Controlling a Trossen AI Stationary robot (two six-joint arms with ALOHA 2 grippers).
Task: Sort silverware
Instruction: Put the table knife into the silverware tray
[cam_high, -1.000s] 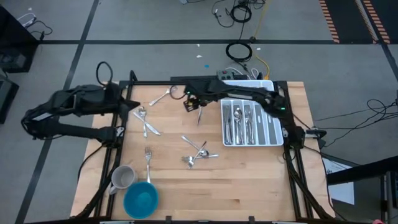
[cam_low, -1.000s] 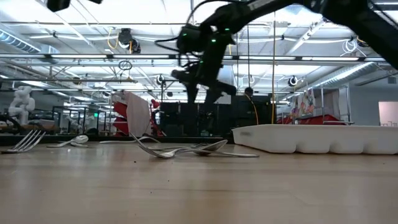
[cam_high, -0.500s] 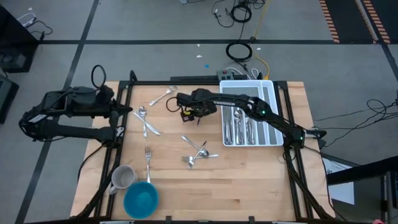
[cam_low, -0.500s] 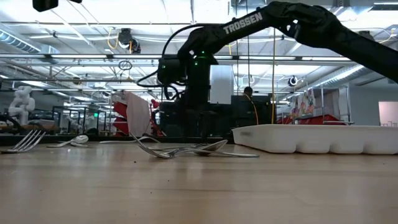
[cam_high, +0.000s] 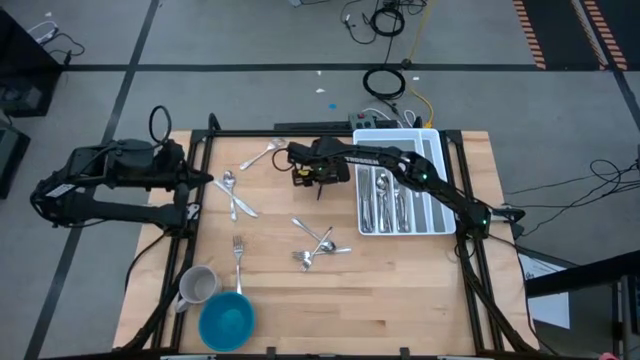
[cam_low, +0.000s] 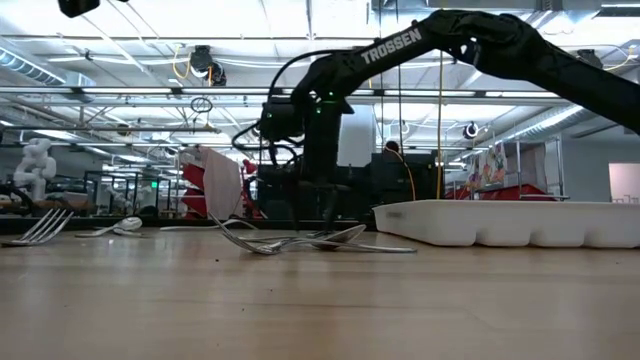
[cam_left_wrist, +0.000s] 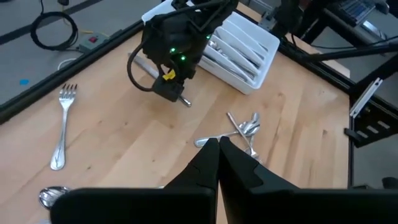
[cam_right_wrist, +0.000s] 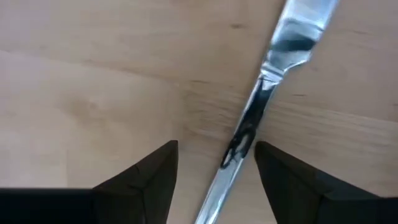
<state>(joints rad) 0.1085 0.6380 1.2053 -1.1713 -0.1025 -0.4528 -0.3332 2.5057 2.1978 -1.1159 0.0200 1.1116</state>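
A silver knife (cam_right_wrist: 249, 127) (cam_high: 320, 191) lies flat on the wooden table near the far middle; its end shows under the right wrist. My right gripper (cam_right_wrist: 216, 152) is open, pointing down, low over the knife's handle, one finger on each side and not touching it. More silverware lies loose: a fork (cam_high: 260, 156), a spoon and a knife (cam_high: 234, 197), a fork (cam_high: 238, 253) and a small heap (cam_high: 318, 245). My left gripper (cam_left_wrist: 217, 146) is shut and waits above the table's left side (cam_high: 205, 177).
The white organiser tray (cam_high: 441, 205) with sorted pieces sits right of the right gripper. A grey mug (cam_high: 197, 285) and a blue bowl (cam_high: 227, 320) stand at the near left corner. Bare wood lies between the heap and the near edge.
My right gripper has come down from well above the table until its fingers straddle the knife, shifting a little toward the near edge on the way. The knife has stayed where it was. The left arm has drawn back slightly toward the left edge.
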